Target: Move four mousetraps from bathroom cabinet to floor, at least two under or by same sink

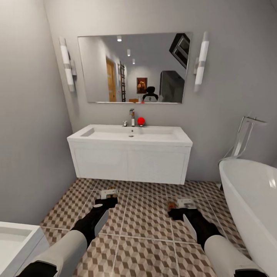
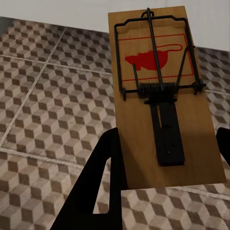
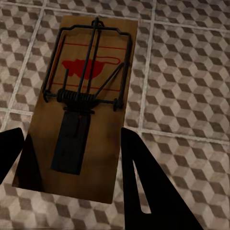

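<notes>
Each gripper holds one mousetrap, a brown wooden slab with a dark wire spring and a red mouse print. My left gripper is shut on a mousetrap. My right gripper is shut on another mousetrap. Both traps hang low over the bathroom floor, a short way in front of the white bathroom sink. The cabinet is in view.
A white bathtub with a tall metal tap stands at the right. The corner of a small white unit is at the lower left. Grey walls close in at the left and behind the sink. A red ball sits by the tap.
</notes>
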Motion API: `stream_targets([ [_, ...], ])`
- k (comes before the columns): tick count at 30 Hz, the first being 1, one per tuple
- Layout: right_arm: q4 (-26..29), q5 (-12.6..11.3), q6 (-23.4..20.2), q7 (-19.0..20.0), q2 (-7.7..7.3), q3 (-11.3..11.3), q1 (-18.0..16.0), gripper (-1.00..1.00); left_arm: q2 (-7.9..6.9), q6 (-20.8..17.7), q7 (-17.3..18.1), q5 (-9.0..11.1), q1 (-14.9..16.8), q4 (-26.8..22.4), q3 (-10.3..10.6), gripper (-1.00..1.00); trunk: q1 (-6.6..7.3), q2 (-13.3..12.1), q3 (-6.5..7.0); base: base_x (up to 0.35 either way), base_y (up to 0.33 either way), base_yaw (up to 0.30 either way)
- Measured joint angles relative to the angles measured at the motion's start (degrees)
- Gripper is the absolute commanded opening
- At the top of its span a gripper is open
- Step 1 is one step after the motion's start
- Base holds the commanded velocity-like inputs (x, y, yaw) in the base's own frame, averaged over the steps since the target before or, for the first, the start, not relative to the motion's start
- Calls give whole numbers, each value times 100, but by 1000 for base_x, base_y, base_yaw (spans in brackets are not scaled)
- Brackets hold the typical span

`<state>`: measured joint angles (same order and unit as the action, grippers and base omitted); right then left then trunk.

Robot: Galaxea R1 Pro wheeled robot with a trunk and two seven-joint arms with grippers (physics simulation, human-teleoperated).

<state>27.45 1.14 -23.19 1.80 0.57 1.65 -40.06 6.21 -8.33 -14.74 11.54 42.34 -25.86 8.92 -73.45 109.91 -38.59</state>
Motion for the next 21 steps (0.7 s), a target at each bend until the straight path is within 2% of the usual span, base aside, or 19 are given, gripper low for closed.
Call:
stream_targets([
  [4,-98,-4,63,255,-19,0,0,-100,-1,7,-5,0,0,-3,0,-100,-88,160,-72,0,0,0],
  [21,-128,-12,204,312,-37,-5,0,-100,8,11,-7,-1,0,-4,6,-100,-461,842,-377,0,0,0],
])
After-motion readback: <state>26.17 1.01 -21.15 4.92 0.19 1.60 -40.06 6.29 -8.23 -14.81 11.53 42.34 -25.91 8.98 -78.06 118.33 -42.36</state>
